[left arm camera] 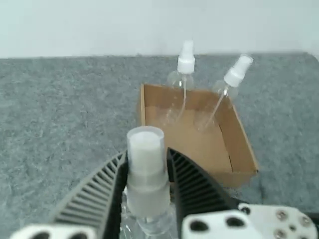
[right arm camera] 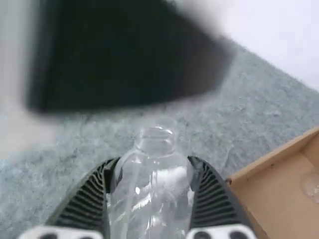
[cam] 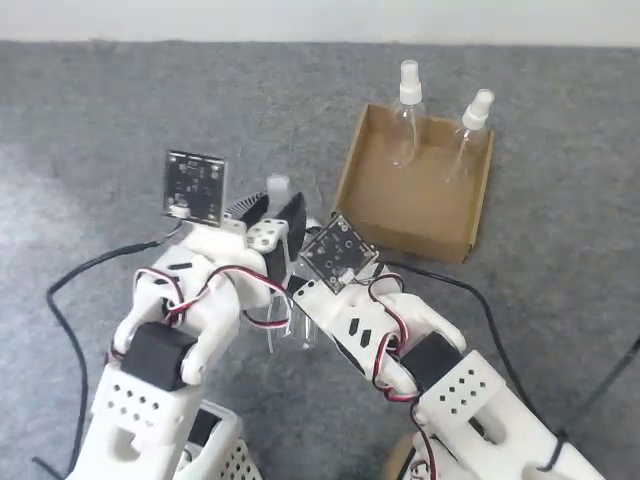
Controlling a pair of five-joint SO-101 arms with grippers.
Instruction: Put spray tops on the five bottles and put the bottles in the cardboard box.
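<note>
Clamping a white spray top (left arm camera: 145,149) between its ribbed jaws, the left pincer (left arm camera: 145,158) holds it above the grey table (cam: 90,120), near the cardboard box (cam: 410,235). The right pincer (right arm camera: 153,167) is closed on a clear open-necked bottle (right arm camera: 152,194), close beside the left pincer. Inside the box, at its far end, stand an upright capped bottle (cam: 408,120) and a leaning capped bottle (cam: 468,135).

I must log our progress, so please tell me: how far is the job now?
Done: two capped bottles sit in the cardboard box. In hand: the left claw grips a spray top, the right claw an open bottle. Left: join them, box it.
</note>
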